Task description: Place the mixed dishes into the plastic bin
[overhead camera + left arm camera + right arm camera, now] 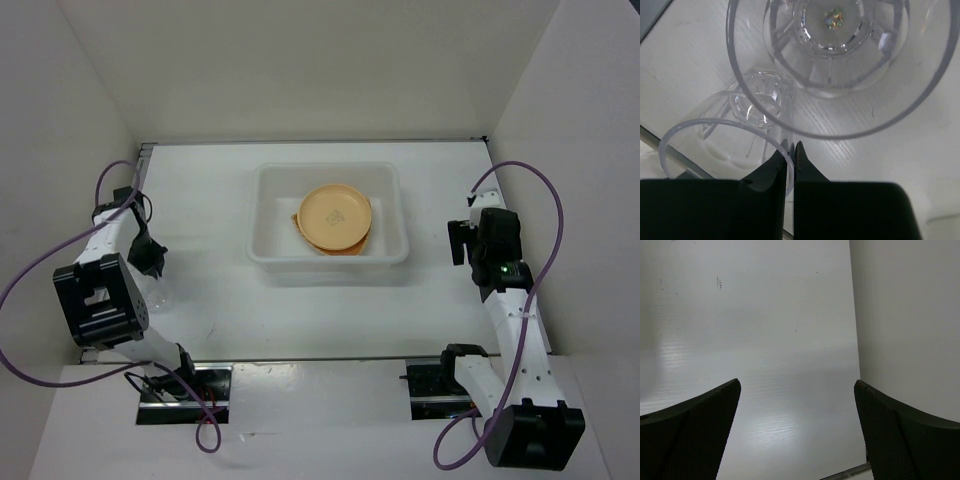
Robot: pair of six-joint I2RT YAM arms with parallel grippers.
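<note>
The left gripper [790, 151] is pinched almost closed on the thin rim of a small clear plastic cup [727, 137], over at the left side of the white table [220, 300]. A second clear cup [840, 65] sits just beside it. The right gripper [797, 390] hangs spread wide above the tabletop, holding nothing. A round yellow-orange plate [335, 215] lies inside the translucent white rectangular plastic bin [330, 263] at mid-table.

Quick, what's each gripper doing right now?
Left gripper: closed on the rim of the clear cup.
Right gripper: open, holding nothing.
</note>
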